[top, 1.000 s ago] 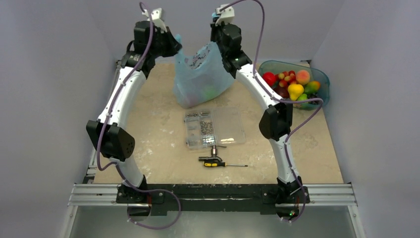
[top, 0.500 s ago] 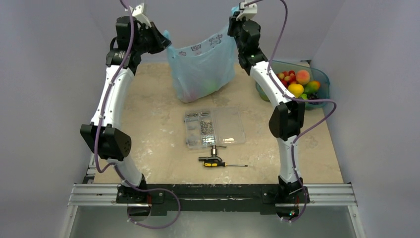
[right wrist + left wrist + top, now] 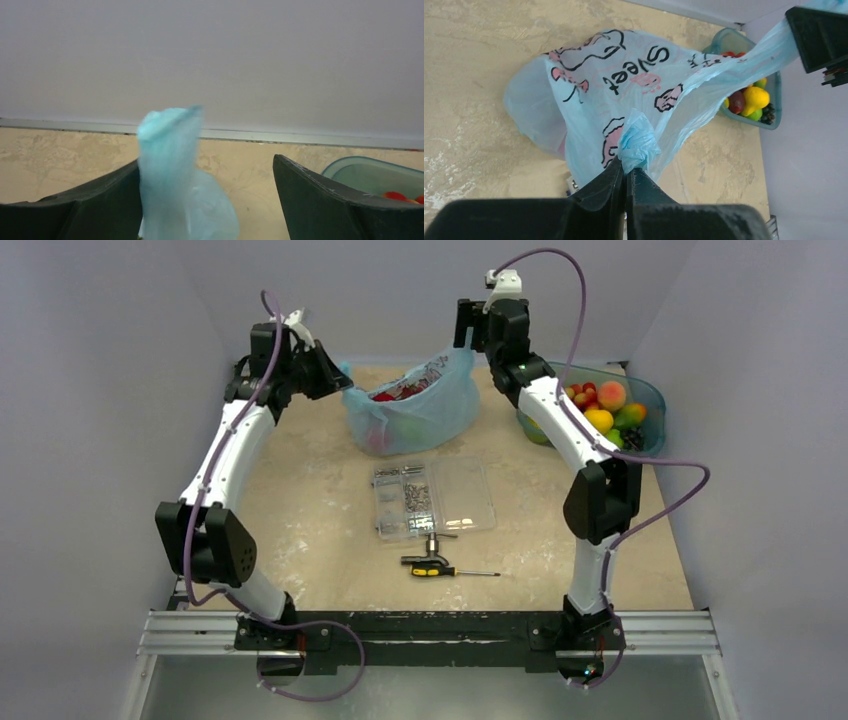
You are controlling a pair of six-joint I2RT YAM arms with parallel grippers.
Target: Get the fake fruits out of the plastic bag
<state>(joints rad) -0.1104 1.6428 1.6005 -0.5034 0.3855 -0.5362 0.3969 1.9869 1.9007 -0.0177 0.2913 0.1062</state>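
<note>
The light blue plastic bag (image 3: 412,412) sags on the table at the back, mouth gaping. Red (image 3: 386,397) and green (image 3: 412,426) fake fruits show inside it through the film. My left gripper (image 3: 335,376) is shut on the bag's left handle; in the left wrist view the bunched film (image 3: 638,145) is pinched at the fingertips of the gripper (image 3: 626,168). My right gripper (image 3: 468,337) stands open above the bag's right corner. In the right wrist view the loose handle (image 3: 167,160) leans on the left finger of the gripper (image 3: 206,160), unclamped.
A rigid teal tub (image 3: 652,392) with several colourful fruits sits at the back right, also seen in the left wrist view (image 3: 774,95). A clear compartment box of screws (image 3: 432,498) lies mid-table, with a screwdriver (image 3: 440,569) just in front of it. Walls close in behind.
Both arms came down from holding the bag stretched high. The bag sank onto the table and its mouth fell open. My right gripper opened and let go of its handle.
</note>
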